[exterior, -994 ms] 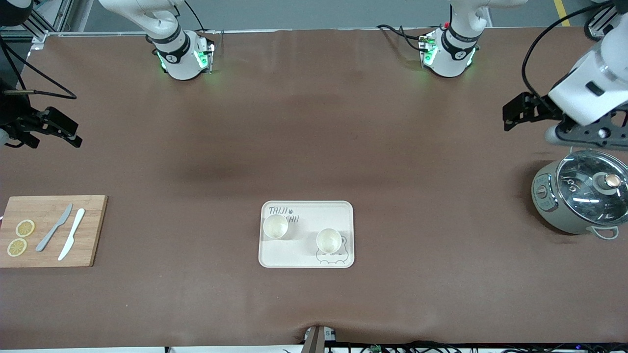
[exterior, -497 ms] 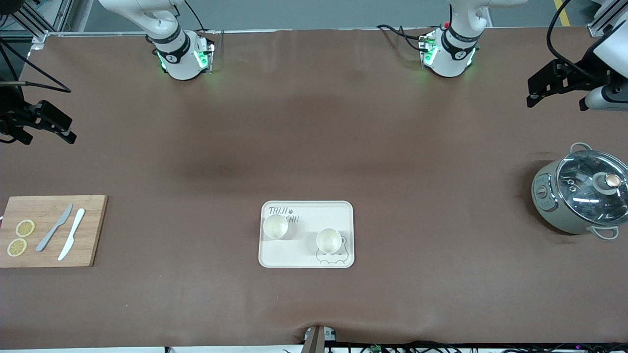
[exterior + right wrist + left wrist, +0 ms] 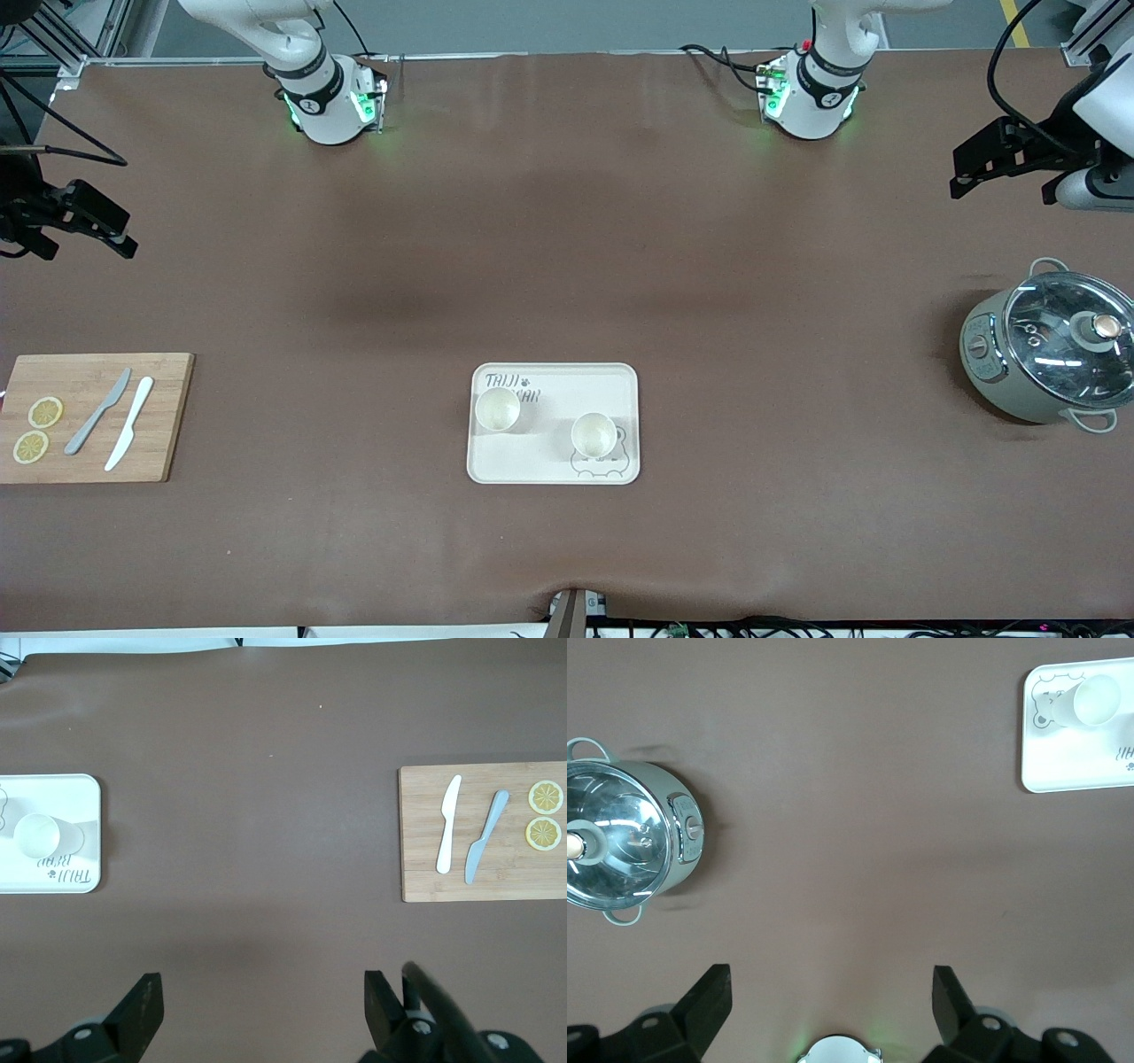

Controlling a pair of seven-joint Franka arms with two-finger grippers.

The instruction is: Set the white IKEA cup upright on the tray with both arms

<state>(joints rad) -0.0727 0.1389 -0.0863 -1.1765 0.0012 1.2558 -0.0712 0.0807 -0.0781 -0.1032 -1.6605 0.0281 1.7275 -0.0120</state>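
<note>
The cream tray [image 3: 532, 456] lies in the middle of the table, near the front camera. Two white cups stand upright on it: one [image 3: 497, 409] by the lettering, the other [image 3: 594, 434] by the bear face. My left gripper [image 3: 962, 175] is open and empty, in the air at the left arm's end of the table, far from the tray. Its wrist view shows the tray [image 3: 1072, 771] with a cup [image 3: 1096, 702] past its open gripper [image 3: 831, 979]. My right gripper [image 3: 120, 235] is open and empty over the right arm's end. Its wrist view shows the tray [image 3: 44, 788], a cup [image 3: 37, 835] and its gripper [image 3: 264, 983].
A grey pot with a glass lid [image 3: 1050, 359] stands at the left arm's end, also in the left wrist view [image 3: 629, 846]. A wooden cutting board [image 3: 164, 416] with two knives and lemon slices lies at the right arm's end, also in the right wrist view [image 3: 425, 815].
My left gripper has drawn back from above the pot toward the arms' bases. My right gripper has stayed in about the same place. Cups and tray have not moved.
</note>
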